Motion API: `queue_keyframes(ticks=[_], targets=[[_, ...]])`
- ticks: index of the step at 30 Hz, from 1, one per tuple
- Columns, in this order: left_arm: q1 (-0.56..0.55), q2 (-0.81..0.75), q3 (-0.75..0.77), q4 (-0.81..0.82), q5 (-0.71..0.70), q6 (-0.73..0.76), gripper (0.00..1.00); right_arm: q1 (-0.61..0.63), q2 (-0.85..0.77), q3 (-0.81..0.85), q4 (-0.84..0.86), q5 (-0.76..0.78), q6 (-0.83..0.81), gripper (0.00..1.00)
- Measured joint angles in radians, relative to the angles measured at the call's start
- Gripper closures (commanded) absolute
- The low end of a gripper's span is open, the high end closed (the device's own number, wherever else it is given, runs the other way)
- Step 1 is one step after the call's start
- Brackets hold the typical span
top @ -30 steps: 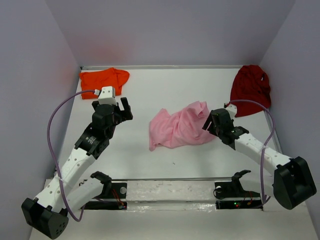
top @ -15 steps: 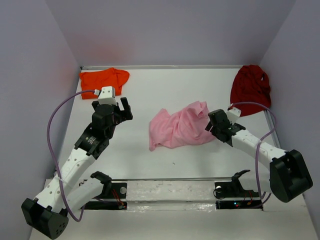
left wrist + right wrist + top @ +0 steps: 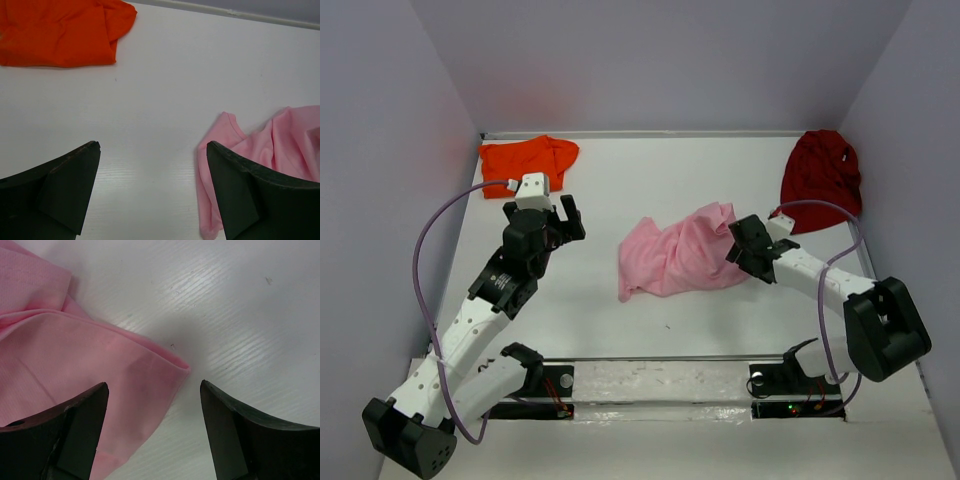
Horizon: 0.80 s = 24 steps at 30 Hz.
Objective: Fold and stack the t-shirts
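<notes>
orange t-shirt [image 3: 527, 154]: bright, loosely bunched, far left corner of the surface
pink t-shirt [image 3: 677, 251]: light, crumpled, unfolded heap at the centre
dark red t-shirt [image 3: 820, 177]: rumpled mound, far right, against the wall

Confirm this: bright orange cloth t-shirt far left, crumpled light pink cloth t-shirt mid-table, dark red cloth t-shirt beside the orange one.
One error: the dark red cloth t-shirt lies in the far right corner, not beside the bright orange cloth t-shirt, as the top external view shows. The light pink cloth t-shirt is mid-table.
</notes>
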Motion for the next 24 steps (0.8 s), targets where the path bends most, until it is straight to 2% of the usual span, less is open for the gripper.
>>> queue_keyframes(ticks=[5, 11, 15, 17, 20, 22, 23, 24], targets=[[0.000, 0.000, 0.000, 0.000, 0.000, 0.000, 0.03, 0.000, 0.003, 0.011, 0.000, -0.019, -0.027, 0.21], [0.000, 0.000, 0.000, 0.000, 0.000, 0.000, 0.03, 0.000, -0.119, 0.011, 0.030, -0.012, -0.107, 0.21], [0.000, 0.000, 0.000, 0.000, 0.000, 0.000, 0.03, 0.000, -0.135, 0.005, 0.137, -0.122, -0.194, 0.18], [0.000, 0.000, 0.000, 0.000, -0.001, 0.000, 0.03, 0.000, -0.100, 0.006, 0.193, -0.191, -0.221, 0.18], [0.000, 0.000, 0.000, 0.000, -0.001, 0.000, 0.03, 0.015, 0.040, 0.036, 0.249, -0.302, -0.256, 0.17], [0.000, 0.000, 0.000, 0.000, -0.001, 0.000, 0.03, 0.043, 0.146, 0.063, 0.277, -0.364, -0.279, 0.12], [0.000, 0.000, 0.000, 0.000, -0.002, 0.000, 0.03, 0.059, 0.179, 0.072, 0.283, -0.385, -0.289, 0.06], [0.000, 0.000, 0.000, 0.000, -0.002, 0.000, 0.03, 0.080, 0.215, 0.087, 0.290, -0.401, -0.300, 0.06]])
